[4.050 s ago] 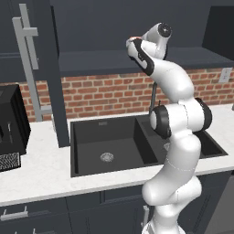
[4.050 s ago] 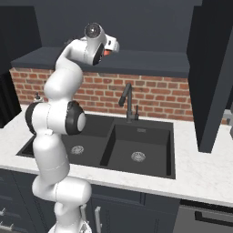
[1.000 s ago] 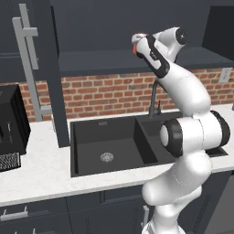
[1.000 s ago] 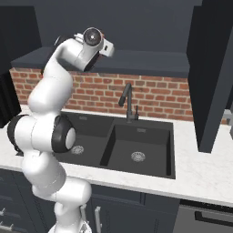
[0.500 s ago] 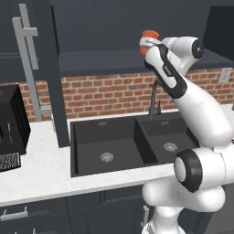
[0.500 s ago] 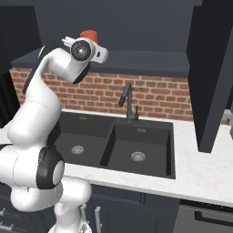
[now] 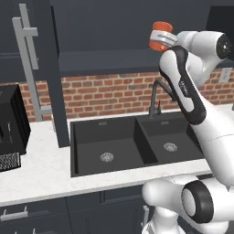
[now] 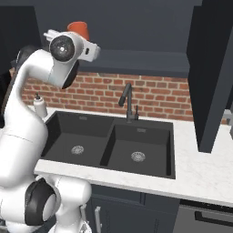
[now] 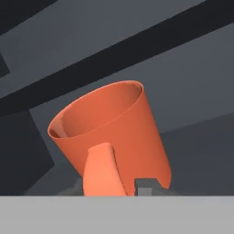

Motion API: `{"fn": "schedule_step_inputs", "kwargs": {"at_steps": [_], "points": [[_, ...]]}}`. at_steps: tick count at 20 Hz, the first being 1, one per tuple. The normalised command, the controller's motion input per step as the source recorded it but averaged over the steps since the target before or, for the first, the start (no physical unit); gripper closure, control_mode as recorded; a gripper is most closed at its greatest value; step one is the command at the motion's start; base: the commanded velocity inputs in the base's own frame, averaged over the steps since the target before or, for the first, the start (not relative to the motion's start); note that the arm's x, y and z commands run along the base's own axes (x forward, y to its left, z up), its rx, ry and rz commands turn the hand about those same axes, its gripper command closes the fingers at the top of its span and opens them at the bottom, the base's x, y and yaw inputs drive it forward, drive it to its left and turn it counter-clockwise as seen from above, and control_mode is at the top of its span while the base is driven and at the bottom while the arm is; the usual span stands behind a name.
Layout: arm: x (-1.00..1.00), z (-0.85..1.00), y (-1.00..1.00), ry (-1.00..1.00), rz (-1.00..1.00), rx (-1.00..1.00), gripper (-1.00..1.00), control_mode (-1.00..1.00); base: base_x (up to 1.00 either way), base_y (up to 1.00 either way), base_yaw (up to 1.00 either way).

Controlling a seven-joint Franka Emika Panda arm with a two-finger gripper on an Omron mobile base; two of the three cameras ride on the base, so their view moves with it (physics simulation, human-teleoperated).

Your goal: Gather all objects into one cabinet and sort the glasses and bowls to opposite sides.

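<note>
One orange mug [image 7: 159, 36] is held high in the gripper [image 7: 165, 40], level with the open upper cabinet [image 7: 128, 23] above the sink [image 7: 137, 144]. The jaws stand narrow, clamped on the mug's handle. In the hand view the mug [image 9: 112, 141] sits tilted, its open mouth facing up and away, with its lower wall hidden behind the fingers. In the right base view the mug [image 8: 79, 29] rises just above the white wrist.

Behind the mug lies the cabinet's dark interior, with a flat dark shelf edge [image 7: 114, 59] below it. An open cabinet door [image 7: 45, 68] with a long silver handle [image 7: 28, 68] stands at the left of the left base view. Below the shelf runs a brick backsplash [image 7: 105, 96]. A dark faucet [image 8: 128, 104] stands behind the double sink, set in a pale counter [image 8: 200, 175]. A small white bottle [image 8: 40, 105] stands on the counter left of the sink. A black appliance [image 7: 11, 125] sits on the counter at far left.
</note>
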Motion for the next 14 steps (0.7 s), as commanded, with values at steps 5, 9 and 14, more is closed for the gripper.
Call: {"fn": "schedule_step_inputs", "kwargs": {"at_steps": [5,9,14], "points": [[-1.0,0.09,0.0,0.0,0.0,0.0,1.0,-1.0,0.0,0.0,0.0],[-1.0,0.04,0.0,0.0,0.0,0.0,1.0,-1.0,0.0,0.0,0.0],[-1.0,0.01,0.0,0.0,0.0,0.0,1.0,-1.0,0.0,0.0,0.0]]}}
